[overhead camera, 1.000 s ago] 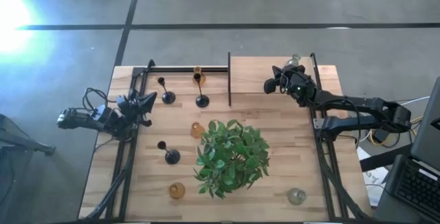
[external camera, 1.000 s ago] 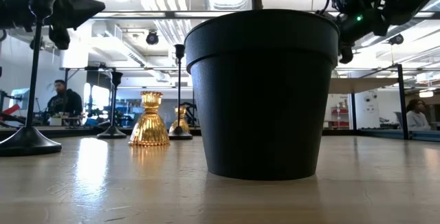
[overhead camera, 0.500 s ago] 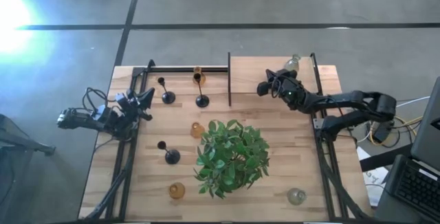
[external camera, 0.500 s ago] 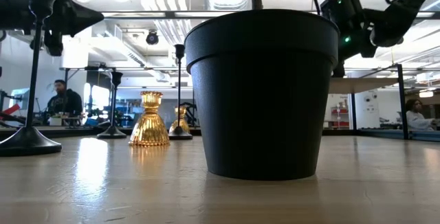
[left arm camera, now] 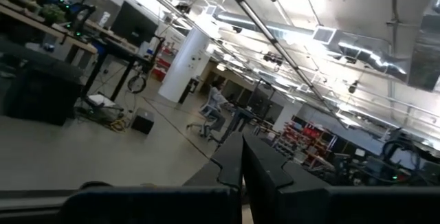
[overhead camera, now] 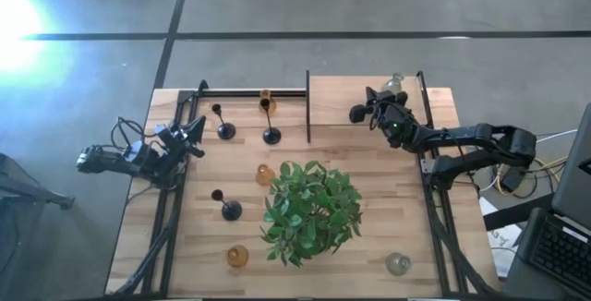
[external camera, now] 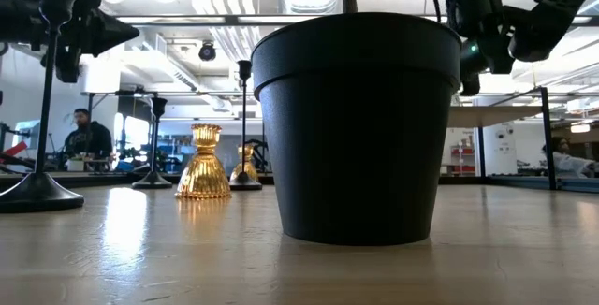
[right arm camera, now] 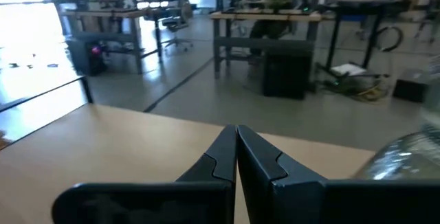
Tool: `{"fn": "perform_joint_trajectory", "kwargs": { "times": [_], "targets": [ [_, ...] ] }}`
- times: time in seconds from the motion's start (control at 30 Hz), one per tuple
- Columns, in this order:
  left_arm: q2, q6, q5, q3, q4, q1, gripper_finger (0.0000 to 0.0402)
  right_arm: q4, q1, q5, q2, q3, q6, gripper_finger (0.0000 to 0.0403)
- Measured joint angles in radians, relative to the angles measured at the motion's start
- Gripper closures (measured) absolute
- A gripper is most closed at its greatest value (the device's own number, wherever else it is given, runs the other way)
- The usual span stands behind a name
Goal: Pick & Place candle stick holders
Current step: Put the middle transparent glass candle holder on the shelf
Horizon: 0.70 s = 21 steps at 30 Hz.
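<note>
High view is showing the right gripper [overhead camera: 362, 113], fingers pressed together, hovering in the upper right just beside a clear holder [overhead camera: 395, 82]. It should be spreading them before closing around the holder's neck. Left gripper [overhead camera: 196, 133], likewise pressed together, is waiting at mid-left.

Three black holders [overhead camera: 224, 129] upright at frame left; amber ones [overhead camera: 237, 256] left and centre; clear ones [overhead camera: 398, 264] at lower right and upper right.

Plant [overhead camera: 311, 210] fills table centre; upright divider [overhead camera: 307, 107] blocks rear middle; clear holder in front-right corner.
</note>
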Motion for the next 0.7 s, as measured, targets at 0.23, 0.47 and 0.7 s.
{"fn": "perform_joint_trajectory", "kwargs": {
  "times": [0.23, 0.47, 0.7],
  "targets": [
    [0.000, 0.000, -0.048, 0.000, -0.015, 0.000, 0.0390, -0.001, -0.003, 0.060, -0.004, -0.027, -0.021, 0.0395],
    [0.000, -0.002, -0.058, 0.000, -0.015, 0.000, 0.0390, 0.014, -0.006, 0.113, -0.022, -0.061, -0.027, 0.0395],
    [0.000, -0.002, -0.086, 0.000, -0.017, 0.000, 0.0390, 0.015, -0.018, 0.169, -0.066, -0.069, -0.085, 0.0395]
  ]
}}
